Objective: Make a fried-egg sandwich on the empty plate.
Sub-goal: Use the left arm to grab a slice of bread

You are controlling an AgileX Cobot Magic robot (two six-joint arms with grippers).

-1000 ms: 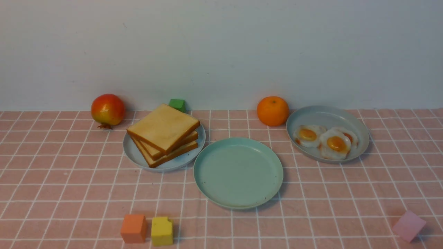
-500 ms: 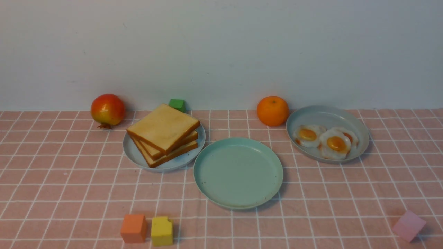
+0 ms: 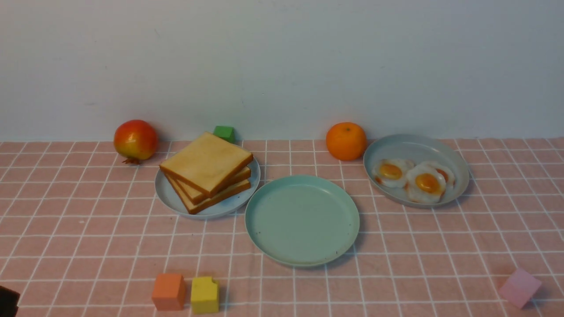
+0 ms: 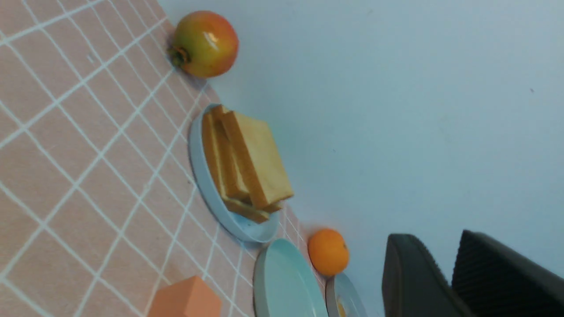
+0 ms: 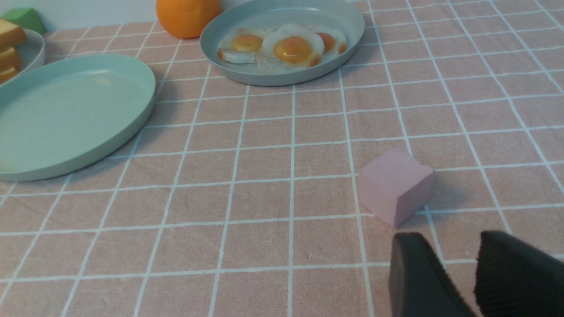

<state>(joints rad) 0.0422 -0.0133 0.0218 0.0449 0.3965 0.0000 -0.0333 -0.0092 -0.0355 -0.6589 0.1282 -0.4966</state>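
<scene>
The empty plate, mint green, lies at the table's middle with nothing on it. Three toast slices are stacked on a pale blue plate to its left. Fried eggs lie overlapping in a grey-blue plate to its right. No fried-egg sandwich is in view. My left gripper hangs open and holds nothing, well short of the toast. My right gripper is open over the cloth, with nothing in it, just short of a pink cube.
A red-yellow fruit, a green block and an orange stand by the back wall. Orange and yellow cubes sit near the front edge. A dark part of my left arm shows at the front left corner.
A dark part of my left arm has come into the front view's lower left corner. The plates, toast and eggs lie as before.
</scene>
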